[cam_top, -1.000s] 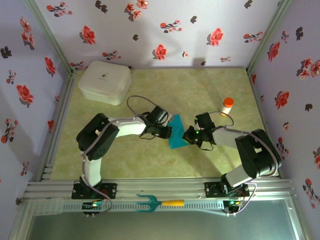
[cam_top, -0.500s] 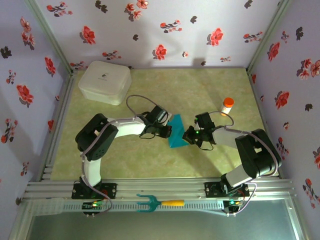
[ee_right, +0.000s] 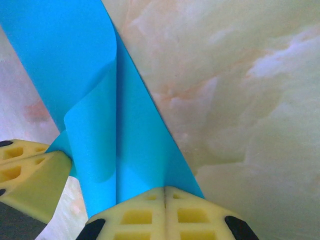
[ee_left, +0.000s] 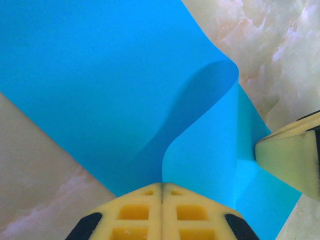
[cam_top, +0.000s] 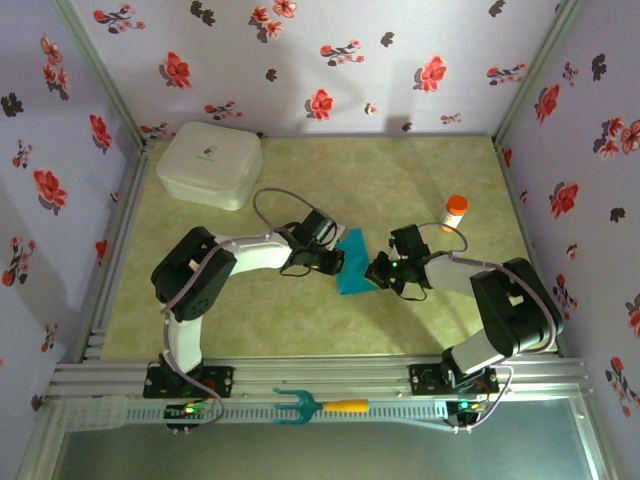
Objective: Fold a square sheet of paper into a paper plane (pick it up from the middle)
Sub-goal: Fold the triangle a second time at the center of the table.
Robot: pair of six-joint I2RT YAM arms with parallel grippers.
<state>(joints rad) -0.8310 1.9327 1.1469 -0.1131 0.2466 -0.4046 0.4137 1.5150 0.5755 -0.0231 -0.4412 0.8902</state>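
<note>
Table [cam_top: 400,180]: pale green marbled top, across the middle of the top view, flowered walls around it.
Left arm [cam_top: 215,268]: bent from lower left toward frame centre.
Right arm [cam_top: 500,300]: bent from lower right toward centre, facing the left one.
White box [cam_top: 209,163]: lidded, upper left of the table.
Square sheet of paper [cam_top: 353,270]: teal-blue, at frame centre between the two wrists – partly doubled over, one flap curling up in a soft bend [ee_left: 100,75], not a sharp crease [ee_right: 75,60].
Fork-shaped tool [cam_top: 300,405]: teal prongs, yellow handle, on the rail at bottom centre.
White bottle [cam_top: 455,211]: upright with an orange cap, right of centre, apart from the paper.
Left fingers [ee_left: 132,212]: pressed together, clamped on the paper's edge at the frame's bottom centre.
Right fingers [ee_right: 135,215]: likewise clenched on the opposite edge – the left arm's yellow pad at lower left, touching the sheet.
</note>
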